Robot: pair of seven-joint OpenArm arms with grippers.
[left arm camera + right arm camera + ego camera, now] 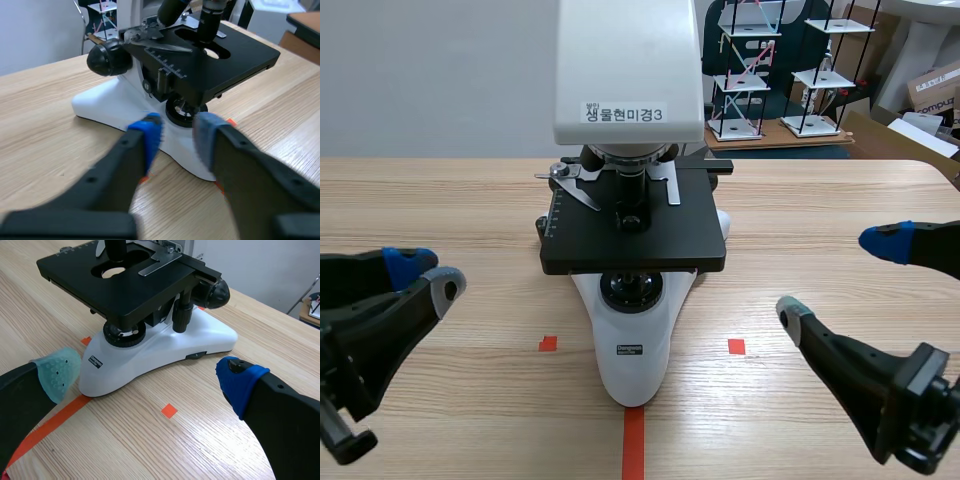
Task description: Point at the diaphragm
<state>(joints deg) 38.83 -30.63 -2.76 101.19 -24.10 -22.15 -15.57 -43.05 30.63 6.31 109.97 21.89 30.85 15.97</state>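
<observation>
The diaphragm (pixel 124 333) is sitting as a black ring under the black stage (pixel 692 238) of the microscope (pixel 632 345), just above the white base, about in the middle of the table (pixel 460 200). In the scene view it is showing as a dark round part (pixel 630 290) below the front edge of the stage.

The left gripper (pixel 427 273) is hanging low over the table to the left of the microscope, apart from it. Its fingers are standing only a little apart, with nothing between them. In its wrist view the diaphragm (pixel 182 107) is lying just ahead of the narrow gap between the pads.

The right gripper (pixel 838 277) is hanging to the right of the microscope, also apart from it. Its fingers are spread wide and are holding nothing.

Behind the table, some small shelf models (pixel 750 70) are standing.
</observation>
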